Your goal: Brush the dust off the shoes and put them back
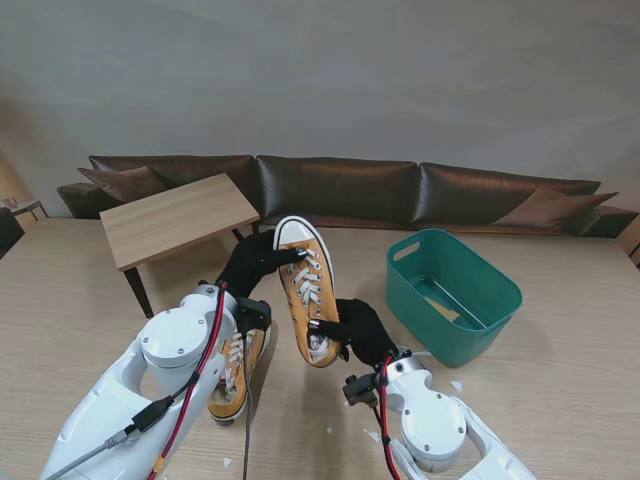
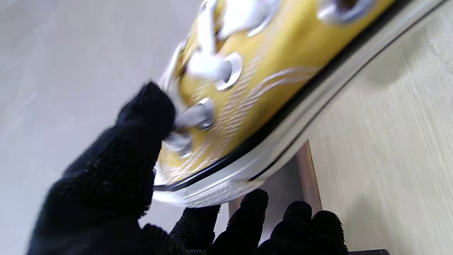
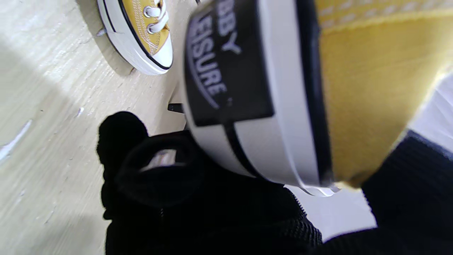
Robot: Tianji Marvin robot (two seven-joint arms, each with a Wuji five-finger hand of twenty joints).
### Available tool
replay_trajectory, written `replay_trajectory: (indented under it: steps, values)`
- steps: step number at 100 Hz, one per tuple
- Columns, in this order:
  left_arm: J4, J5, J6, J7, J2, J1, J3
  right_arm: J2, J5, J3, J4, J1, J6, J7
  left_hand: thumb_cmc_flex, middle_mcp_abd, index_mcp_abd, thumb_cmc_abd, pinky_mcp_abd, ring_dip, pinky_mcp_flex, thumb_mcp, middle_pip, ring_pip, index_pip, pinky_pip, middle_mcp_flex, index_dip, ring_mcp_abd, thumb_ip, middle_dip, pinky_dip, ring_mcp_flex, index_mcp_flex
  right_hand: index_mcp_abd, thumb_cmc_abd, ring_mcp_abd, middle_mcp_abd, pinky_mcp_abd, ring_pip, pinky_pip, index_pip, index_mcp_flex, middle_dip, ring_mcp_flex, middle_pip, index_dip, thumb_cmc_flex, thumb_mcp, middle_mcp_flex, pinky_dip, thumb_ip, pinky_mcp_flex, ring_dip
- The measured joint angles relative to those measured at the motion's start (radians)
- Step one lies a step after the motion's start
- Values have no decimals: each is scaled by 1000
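Fingers of the left hand, gloved in black, were opening around the toe end of the raised shoe, the thumb laid over the laces and the other fingertips curled under the white sole edge, as was shown in the left wrist view. At the opposite end, the right hand was wrapped around the heel, its fingers pressed against the white rubber and the black heel patch with printed lettering, so that the shoe was held off the table by that hand. The long axis of this yellow sneaker was seen to run away from the robot, slightly slanted, with the white toe cap pointed farther from the robot and toward its left, and the heel nearer and toward its right; the laced upper was turned toward the stand camera. A second shoe of the same yellow colour was left lying on the table, nearer to the robot and to its left, partly hidden by the left arm, its toe turned away from the robot. A green bin was stood on the table to the right, well apart from the shoes, and small white scraps were scattered on the wood.
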Motion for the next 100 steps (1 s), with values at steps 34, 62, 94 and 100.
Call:
replay_trajectory:
  steps: [34,62,94,100]
  values:
    - [-34,67,-60,33,3,20,-54,0,22,5,1,-24,29,-10,13,8,-42,109,-8,-39,-11,36,-16,-15,7,-39,-52,-19,-10,35,-57,9,-44,1,-1,-21,3,1,0,3,0,-10,12,1,1,0,10,13,23,5,0,0,0,0]
    - [-70,210,-167,23,25,83,-100,-6,-64,6,-9,-26,159,-50,12,-11,-42,135,-21,-49,-13,33,-7,-15,22,-51,-35,-20,-24,35,-59,9,-42,27,-2,-21,4,1,0,5,0,-11,13,4,1,0,18,14,23,5,0,0,0,6]
    - [-113,439,-197,-49,74,189,-116,-21,-192,-54,18,10,305,-119,12,-13,-42,166,-22,-49,-13,12,5,-15,33,-51,-8,-15,-24,35,-59,9,-40,70,-3,-21,4,1,0,5,0,-12,13,12,1,0,20,14,23,5,0,0,0,8]
    - [-113,459,-200,-58,81,199,-113,-24,-210,-72,26,17,328,-135,13,-13,-42,167,-22,-49,-13,5,5,-15,35,-51,-8,-11,-24,35,-58,9,-39,70,-5,-21,4,1,0,4,0,-12,13,13,1,0,20,14,23,5,0,0,0,8]
